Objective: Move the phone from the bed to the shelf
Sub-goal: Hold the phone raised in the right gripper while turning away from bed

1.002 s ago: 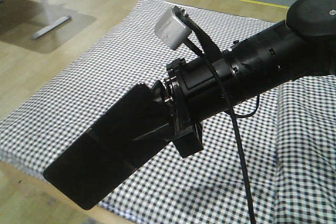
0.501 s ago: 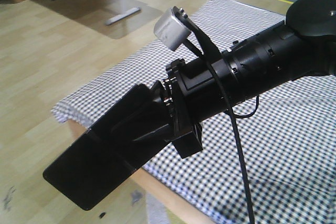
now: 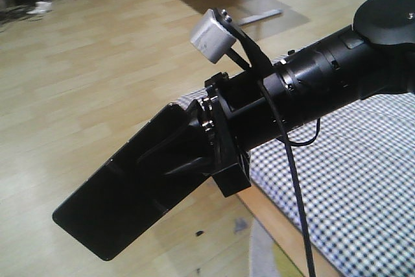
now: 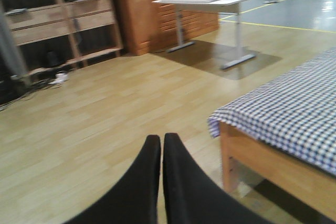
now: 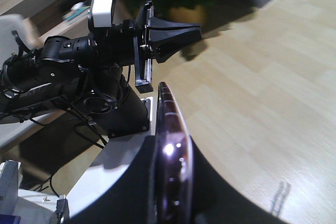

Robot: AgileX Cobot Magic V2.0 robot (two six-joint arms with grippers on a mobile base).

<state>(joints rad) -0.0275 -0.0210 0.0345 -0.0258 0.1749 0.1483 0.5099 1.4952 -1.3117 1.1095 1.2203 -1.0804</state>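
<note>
The pickup looks done. The phone (image 3: pixel 110 212) is off the bed (image 3: pixel 363 180) and hangs over bare floor just beside the bed's corner, clamped at one end in the right gripper (image 3: pixel 178 160). What is left is the carry to the shelf (image 4: pixel 68 14), probably the open wooden unit well apart from the bed. The right arm reaches forward and down, with the phone slanting low. The left gripper (image 4: pixel 161 148) is pressed together, empty.

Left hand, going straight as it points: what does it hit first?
For the left hand the way looks free nearby: likely wood floor first, or the brown cabinet far beyond; depth unclear. The bed lies off to the right.
</note>
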